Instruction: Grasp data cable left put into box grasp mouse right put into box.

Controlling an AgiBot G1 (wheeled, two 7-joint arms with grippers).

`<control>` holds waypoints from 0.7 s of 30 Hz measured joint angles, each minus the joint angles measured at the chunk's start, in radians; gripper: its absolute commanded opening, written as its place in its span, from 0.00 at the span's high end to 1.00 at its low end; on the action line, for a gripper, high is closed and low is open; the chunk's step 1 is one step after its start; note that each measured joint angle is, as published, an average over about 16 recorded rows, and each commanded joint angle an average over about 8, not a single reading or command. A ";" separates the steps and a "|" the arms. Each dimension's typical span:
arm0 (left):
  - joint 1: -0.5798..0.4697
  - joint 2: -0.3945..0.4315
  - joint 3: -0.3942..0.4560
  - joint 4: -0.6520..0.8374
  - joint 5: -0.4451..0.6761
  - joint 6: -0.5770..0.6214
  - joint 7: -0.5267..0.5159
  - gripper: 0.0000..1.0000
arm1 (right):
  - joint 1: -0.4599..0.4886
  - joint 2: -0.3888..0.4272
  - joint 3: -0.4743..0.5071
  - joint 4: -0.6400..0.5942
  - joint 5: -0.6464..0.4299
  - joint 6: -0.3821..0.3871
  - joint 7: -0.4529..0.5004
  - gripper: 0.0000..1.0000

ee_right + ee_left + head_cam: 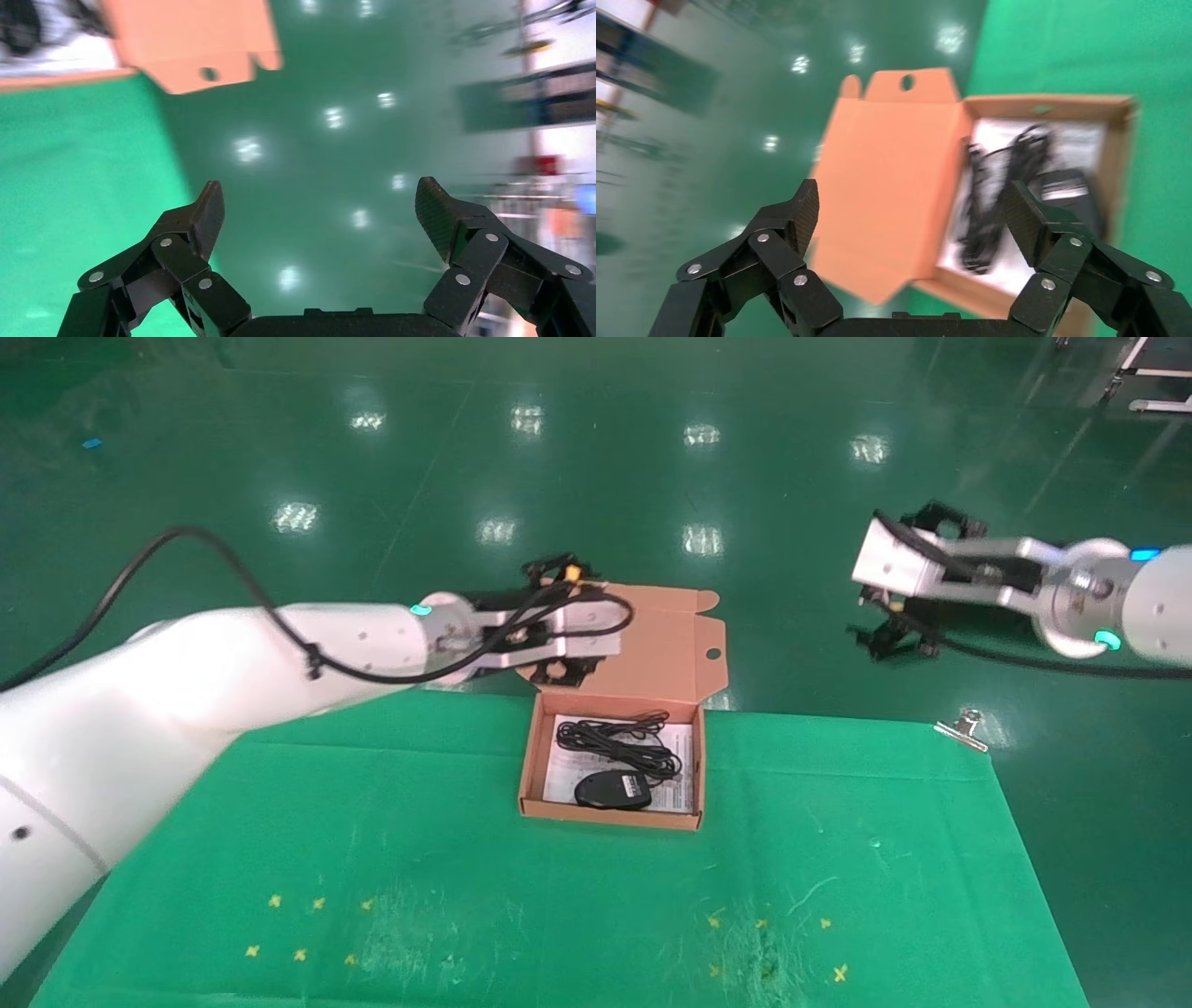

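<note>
The orange-brown box [528,775] stands open at the back middle of the green table, its flap lid [666,645] tilted back. Inside, on the white sheet, lie the black data cable [619,744] and the black mouse [612,791] in front of it. My left gripper [559,668] is open and empty, just behind the box's back left corner, beside the lid. In the left wrist view my left gripper [912,203] faces the lid [891,168], cable [1000,203] and mouse [1068,191]. My right gripper [889,626] is open and empty over the floor, off to the right; the right wrist view [320,203] shows the same.
A metal clip [964,728] holds the green cloth [372,822] at the table's back right corner. Yellow cross marks [307,929] sit near the front on both sides. Shiny green floor lies beyond the table's back edge. The lid [190,42] shows in the right wrist view.
</note>
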 measured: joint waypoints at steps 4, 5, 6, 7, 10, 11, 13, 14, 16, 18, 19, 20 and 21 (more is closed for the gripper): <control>0.041 -0.049 -0.060 -0.041 -0.062 0.070 -0.022 0.00 | -0.054 0.010 0.072 0.008 0.081 -0.059 -0.032 0.00; 0.051 -0.061 -0.075 -0.050 -0.076 0.087 -0.027 0.00 | -0.067 0.013 0.090 0.010 0.101 -0.074 -0.040 0.00; 0.061 -0.073 -0.089 -0.060 -0.091 0.104 -0.032 0.00 | -0.080 0.015 0.107 0.012 0.120 -0.088 -0.048 0.00; 0.071 -0.084 -0.103 -0.070 -0.105 0.120 -0.037 0.00 | -0.092 0.017 0.124 0.014 0.139 -0.101 -0.055 0.00; 0.099 -0.117 -0.143 -0.097 -0.147 0.167 -0.051 0.00 | -0.128 0.024 0.172 0.020 0.193 -0.141 -0.077 0.00; 0.108 -0.128 -0.157 -0.106 -0.160 0.182 -0.056 0.00 | -0.140 0.027 0.188 0.021 0.211 -0.154 -0.084 0.00; 0.126 -0.149 -0.183 -0.123 -0.187 0.213 -0.065 0.00 | -0.164 0.031 0.220 0.025 0.246 -0.180 -0.098 0.00; 0.135 -0.160 -0.196 -0.132 -0.201 0.228 -0.070 0.00 | -0.176 0.033 0.235 0.027 0.264 -0.193 -0.105 0.00; 0.153 -0.181 -0.222 -0.150 -0.227 0.259 -0.079 0.00 | -0.199 0.038 0.267 0.030 0.300 -0.219 -0.119 0.00; 0.171 -0.203 -0.249 -0.168 -0.254 0.290 -0.089 0.00 | -0.223 0.042 0.299 0.034 0.335 -0.245 -0.133 0.00; 0.180 -0.214 -0.262 -0.177 -0.268 0.305 -0.093 0.00 | -0.235 0.044 0.314 0.036 0.353 -0.258 -0.140 0.00; 0.189 -0.224 -0.275 -0.186 -0.281 0.321 -0.098 0.00 | -0.246 0.047 0.330 0.037 0.371 -0.271 -0.147 0.00; 0.193 -0.230 -0.282 -0.190 -0.288 0.328 -0.101 0.00 | -0.252 0.048 0.338 0.038 0.379 -0.277 -0.151 0.00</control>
